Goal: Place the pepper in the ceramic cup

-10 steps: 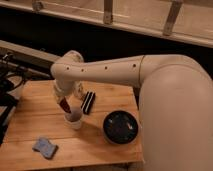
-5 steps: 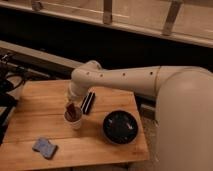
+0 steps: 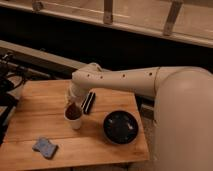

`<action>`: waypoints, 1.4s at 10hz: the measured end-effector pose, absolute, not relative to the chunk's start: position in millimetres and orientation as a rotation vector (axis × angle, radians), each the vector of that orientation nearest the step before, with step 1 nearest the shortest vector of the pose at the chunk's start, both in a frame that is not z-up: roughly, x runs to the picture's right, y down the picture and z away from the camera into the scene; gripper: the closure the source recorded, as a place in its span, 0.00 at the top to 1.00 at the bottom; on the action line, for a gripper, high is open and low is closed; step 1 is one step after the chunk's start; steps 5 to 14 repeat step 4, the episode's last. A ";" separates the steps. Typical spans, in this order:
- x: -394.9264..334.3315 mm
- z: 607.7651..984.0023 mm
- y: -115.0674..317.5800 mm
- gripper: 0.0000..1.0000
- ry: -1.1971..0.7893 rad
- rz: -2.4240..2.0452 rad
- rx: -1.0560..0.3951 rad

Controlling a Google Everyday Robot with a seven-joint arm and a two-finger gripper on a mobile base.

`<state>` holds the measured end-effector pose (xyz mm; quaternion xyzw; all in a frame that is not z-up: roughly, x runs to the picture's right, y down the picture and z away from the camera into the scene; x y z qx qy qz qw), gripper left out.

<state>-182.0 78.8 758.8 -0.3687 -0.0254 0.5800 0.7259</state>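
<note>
Hovering over one ceramic cup (image 3: 74, 120) beside one bowl (image 3: 120, 127): end effector (image 3: 72, 101).

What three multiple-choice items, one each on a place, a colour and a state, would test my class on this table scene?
1. On the table, the sponge lies: A back-right; B centre; C front-left.
2. The bowl is: A white; B black; C yellow.
3. The cup is: A upright; B tipped over; C upside down.
Key: C, it sits near the front-left corner; B, it is dark throughout; A, its mouth faces up, with the gripper right above it.
</note>
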 end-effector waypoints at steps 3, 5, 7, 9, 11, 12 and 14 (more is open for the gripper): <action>-187.9 759.3 80.1 0.88 -0.045 1.302 -0.812; -188.0 759.4 79.2 0.89 -0.047 1.297 -0.811; -188.0 759.4 79.2 0.89 -0.047 1.297 -0.811; -188.0 759.4 79.2 0.89 -0.047 1.297 -0.811; -188.0 759.4 79.2 0.89 -0.047 1.297 -0.811; -188.0 759.4 79.2 0.89 -0.047 1.297 -0.811; -188.0 759.4 79.2 0.89 -0.047 1.297 -0.811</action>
